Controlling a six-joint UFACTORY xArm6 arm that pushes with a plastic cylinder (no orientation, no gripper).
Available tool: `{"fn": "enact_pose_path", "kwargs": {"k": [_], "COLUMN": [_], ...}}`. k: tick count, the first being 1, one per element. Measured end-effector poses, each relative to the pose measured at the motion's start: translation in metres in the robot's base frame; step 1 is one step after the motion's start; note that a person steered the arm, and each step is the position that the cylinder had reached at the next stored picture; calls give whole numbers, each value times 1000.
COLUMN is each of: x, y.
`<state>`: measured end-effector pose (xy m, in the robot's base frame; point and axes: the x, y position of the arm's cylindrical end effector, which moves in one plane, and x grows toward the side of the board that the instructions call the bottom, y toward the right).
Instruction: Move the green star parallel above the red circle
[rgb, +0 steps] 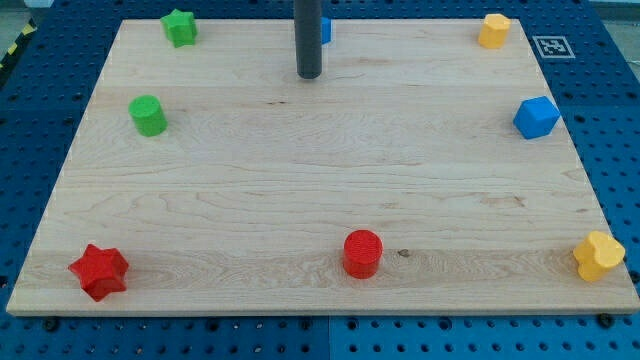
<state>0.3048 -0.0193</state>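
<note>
Overhead, the tip (309, 75) is sitting at twelve o'clock on the board (300, 180), gripping nothing, beside a half-hidden blue block (326, 30), while two green, two red, two yellow and two blue blocks are ringing the edges, the green star (180, 28) at eleven o'clock and the red circle (362, 253) at six.

Wooden board (300, 190), around red circle (363, 253): I am seeing open wood above it; green star (180, 27) sitting far upper-left, unobstructed.

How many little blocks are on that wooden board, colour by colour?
Green: 2, the green star and the green cylinder.
Red: 2, the red star and the red circle.
Blue: 2, the blue block and a blue block mostly hidden behind the rod.
Yellow: 2, one yellow block at the view's top right, another yellow block at bottom right.
Total: 8.
</note>
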Motion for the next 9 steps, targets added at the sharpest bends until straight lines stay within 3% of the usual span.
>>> {"fn": "enact_pose_path", "kwargs": {"k": [2, 6, 7, 8, 9], "x": [1, -7, -36, -92, -113], "y": [-18, -181, -247, -255, -250]}}
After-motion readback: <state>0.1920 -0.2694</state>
